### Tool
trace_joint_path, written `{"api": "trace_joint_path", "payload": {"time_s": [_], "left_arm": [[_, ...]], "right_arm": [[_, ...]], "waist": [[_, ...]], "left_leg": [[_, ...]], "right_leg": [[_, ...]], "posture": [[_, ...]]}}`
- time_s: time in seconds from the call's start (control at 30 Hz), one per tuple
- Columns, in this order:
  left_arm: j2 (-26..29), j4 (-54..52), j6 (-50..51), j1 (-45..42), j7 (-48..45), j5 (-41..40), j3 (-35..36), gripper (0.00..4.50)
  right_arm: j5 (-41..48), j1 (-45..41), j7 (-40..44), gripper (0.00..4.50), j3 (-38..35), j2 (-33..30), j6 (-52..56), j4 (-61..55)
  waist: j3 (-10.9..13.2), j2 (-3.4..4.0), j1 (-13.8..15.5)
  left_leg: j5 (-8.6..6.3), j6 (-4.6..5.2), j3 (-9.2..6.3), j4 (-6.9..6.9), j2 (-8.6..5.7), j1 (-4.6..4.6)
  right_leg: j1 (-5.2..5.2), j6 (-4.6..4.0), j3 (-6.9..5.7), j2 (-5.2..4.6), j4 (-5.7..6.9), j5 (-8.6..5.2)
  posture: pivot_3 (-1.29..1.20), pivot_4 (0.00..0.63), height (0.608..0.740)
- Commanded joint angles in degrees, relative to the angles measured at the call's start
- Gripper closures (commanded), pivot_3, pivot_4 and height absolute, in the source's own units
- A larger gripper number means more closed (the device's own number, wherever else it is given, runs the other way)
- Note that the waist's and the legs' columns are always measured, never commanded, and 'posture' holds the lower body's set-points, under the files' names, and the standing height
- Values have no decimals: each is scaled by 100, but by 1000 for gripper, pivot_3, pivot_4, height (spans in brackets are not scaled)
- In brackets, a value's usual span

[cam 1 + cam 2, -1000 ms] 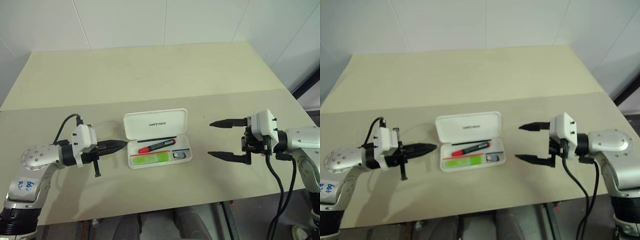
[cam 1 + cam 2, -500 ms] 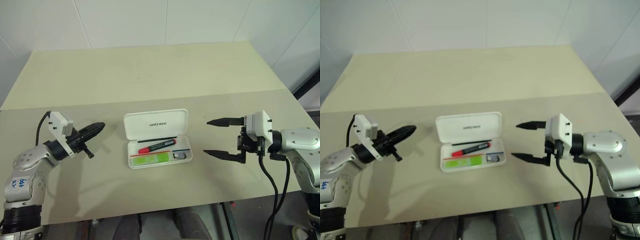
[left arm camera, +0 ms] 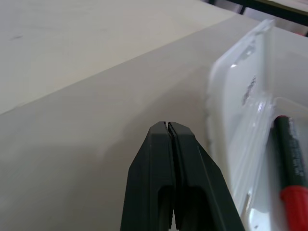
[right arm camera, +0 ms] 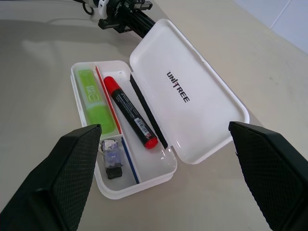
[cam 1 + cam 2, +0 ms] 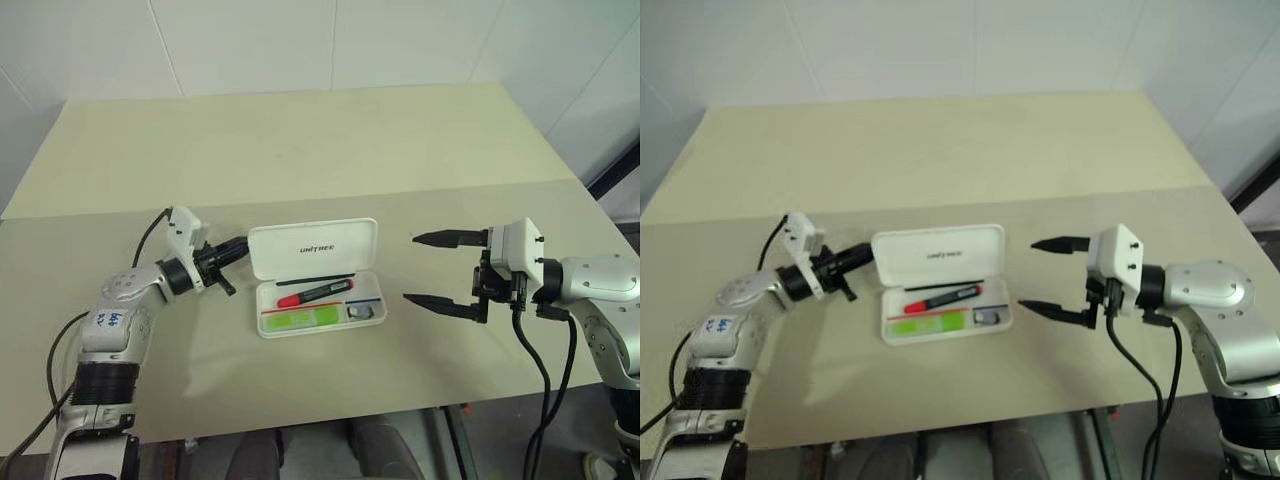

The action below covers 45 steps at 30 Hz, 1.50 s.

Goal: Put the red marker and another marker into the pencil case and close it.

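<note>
The case [image 5: 318, 277] lies open mid-table, lid [image 5: 312, 248] tilted up at the far side, with the red marker [image 5: 314, 292] and green highlighter [image 5: 300, 319] inside. The left gripper [image 5: 240, 247], fingers pressed together and empty, sits at the lid's left end. The right gripper [image 5: 432, 270] hangs right of the case, spread wide, empty.

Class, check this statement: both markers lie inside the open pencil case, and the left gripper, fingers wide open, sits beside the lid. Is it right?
Not quite. The left gripper is shut, as the left wrist view shows. The rest holds: the red marker and green highlighter lie inside the open pencil case.
</note>
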Motion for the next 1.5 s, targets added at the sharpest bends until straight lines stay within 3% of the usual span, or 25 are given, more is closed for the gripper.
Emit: {"api": "trace_joint_path", "payload": {"time_s": [0.03, 0.33, 0.53, 1.0, 1.27, 1.5], "left_arm": [[93, -127, 3, -36, -315, -167, 85, 4451], [676, -701, 272, 324, -1228, -548, 255, 4451], [1010, -960, 443, 316, -1806, -461, -120, 4451], [914, -1090, 84, -67, -2233, 310, -1490, 4451], [536, -889, 265, -512, -1815, 666, -1754, 4451], [581, -1007, 407, -623, -1672, 1028, -1943, 4451]], "right_arm": [[56, 76, -122, 0, -105, -7, -30, -277], [40, 215, -319, 0, -45, 50, -31, -374], [0, 205, -378, 0, 49, 115, -58, -355], [-94, 249, -632, 0, 95, 232, -84, -470], [-110, 406, -892, 0, 64, 297, -65, -677], [-96, 548, -1078, 0, 86, 356, -54, -815]], "waist": [[0, 0, 4], [0, 0, 7], [0, 0, 16], [0, 0, 14], [0, 0, 38], [0, 0, 21]], "left_leg": [[0, 0, 0, 0, 0, 1], [0, 0, -1, -1, 1, 0], [0, 0, -2, 2, 0, -2], [0, 0, -3, 1, 0, -2], [0, 0, -3, 6, -2, -3], [0, 0, -3, 4, -3, -1]], "right_leg": [[0, 0, 0, 0, 0, 0], [0, -3, -1, 0, 1, -2], [1, -4, -2, -1, -1, -2], [1, -4, -3, -1, -4, -2], [2, -3, -2, -1, -3, -2], [3, -2, -1, 1, -1, -1]], "posture": [[0, 150, 740], [0, 150, 740], [0, 150, 740], [0, 150, 740], [0, 150, 740], [0, 150, 740]]}}
